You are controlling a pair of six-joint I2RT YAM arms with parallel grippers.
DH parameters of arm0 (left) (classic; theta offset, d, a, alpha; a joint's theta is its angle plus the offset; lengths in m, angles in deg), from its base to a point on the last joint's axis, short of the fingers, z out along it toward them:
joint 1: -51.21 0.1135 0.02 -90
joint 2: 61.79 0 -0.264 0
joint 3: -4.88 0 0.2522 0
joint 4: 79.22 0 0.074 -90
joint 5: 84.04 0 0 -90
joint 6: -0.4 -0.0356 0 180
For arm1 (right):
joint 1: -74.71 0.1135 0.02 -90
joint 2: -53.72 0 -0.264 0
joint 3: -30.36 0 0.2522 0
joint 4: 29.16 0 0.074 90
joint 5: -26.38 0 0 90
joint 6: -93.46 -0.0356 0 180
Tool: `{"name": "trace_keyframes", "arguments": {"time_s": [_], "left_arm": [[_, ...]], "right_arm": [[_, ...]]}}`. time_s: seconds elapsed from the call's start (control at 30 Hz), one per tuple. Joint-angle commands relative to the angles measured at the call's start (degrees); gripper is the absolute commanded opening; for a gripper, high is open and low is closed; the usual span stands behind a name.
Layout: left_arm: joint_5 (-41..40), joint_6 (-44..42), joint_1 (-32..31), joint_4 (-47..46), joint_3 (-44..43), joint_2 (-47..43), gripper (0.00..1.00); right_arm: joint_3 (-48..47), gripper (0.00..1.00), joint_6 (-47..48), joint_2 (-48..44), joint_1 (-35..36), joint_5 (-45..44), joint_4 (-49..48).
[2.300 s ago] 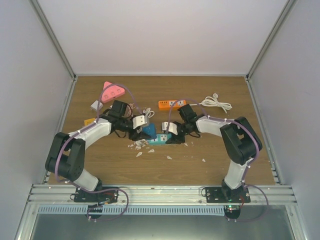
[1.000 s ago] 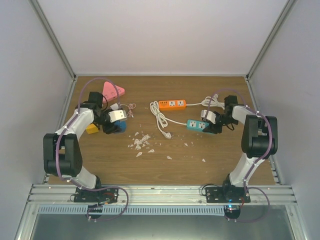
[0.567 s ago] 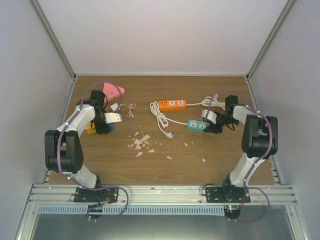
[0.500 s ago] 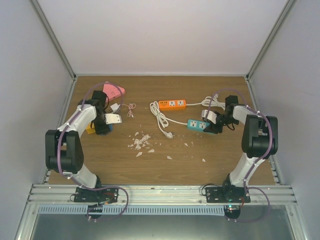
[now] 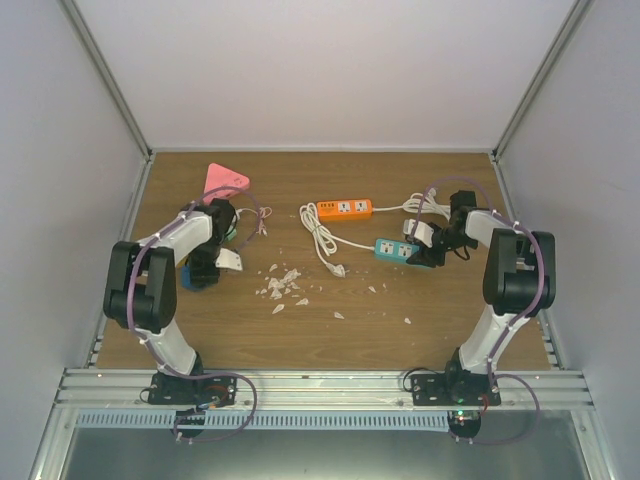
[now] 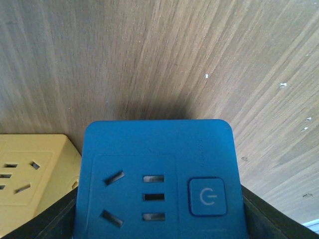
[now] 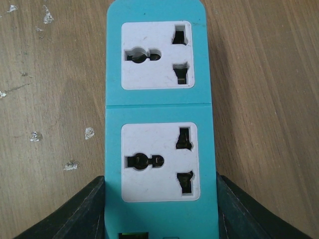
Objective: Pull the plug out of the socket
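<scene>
My left gripper (image 5: 198,272) is shut on a blue socket cube (image 5: 189,277) low over the left side of the table. In the left wrist view the cube (image 6: 157,174) fills the space between my jaws (image 6: 158,216), and its slots are empty. My right gripper (image 5: 424,251) is shut on the end of a teal power strip (image 5: 391,250). In the right wrist view both of the strip's (image 7: 158,104) sockets are empty, with my fingers (image 7: 75,214) on either side. A white cord (image 5: 322,235) lies loose, its plug (image 5: 338,270) on the wood.
A yellow socket block (image 6: 30,174) sits right beside the blue cube. A pink triangular socket (image 5: 225,180) is at the back left, an orange power strip (image 5: 345,208) at the back centre, a coiled white cable (image 5: 425,205) behind my right gripper. White chips (image 5: 280,285) litter the middle.
My left gripper has carried the blue cube to the left and lower, down beside the yellow block. The right arm and the teal strip have moved to the right.
</scene>
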Motion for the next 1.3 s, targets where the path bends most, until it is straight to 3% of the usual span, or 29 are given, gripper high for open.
{"name": "trace_keyframes", "arguments": {"time_s": [0.0,0.17,0.2,0.37,0.53,0.7,0.97,1.27], "left_arm": [[-3.72,2.01,-1.42,0.58,-0.2,1.62,0.69],[-1.99,1.75,-2.22,1.65,-2.63,2.04,0.97],[-0.78,1.63,-2.43,2.27,-4.22,1.94,0.99],[11.26,-1.11,-2.65,4.63,-17.27,1.32,0.99],[21.72,-0.16,-4.98,1.33,-24.62,3.36,0.99],[27.73,2.22,-8.78,-5.52,-24.45,4.54,0.99],[37.26,6.37,-11.71,-12.05,-29.44,9.01,0.99],[40.1,11.13,-15.99,-18.45,-35.62,18.2,0.99]], "right_arm": [[-1.16,0.23,1.35,1.68,-1.16,-4.97,-1.75],[-1.86,0.3,0.99,1.24,-0.43,-3.89,-1.78],[-1.97,0.3,0.82,1.3,-0.14,-3.8,-1.75],[-2.68,0.34,0.32,1.68,1.46,-3.68,-1.81],[-7.2,0.64,-0.29,2.49,1.63,-0.45,2.55],[-15.24,0.78,-3.51,3.82,1.93,4.57,6.07],[-27.73,0.79,-9.79,12.19,2.69,-2.73,3.55],[-35.38,0.75,-12.99,21.85,2.13,-11.22,1.77]]}}
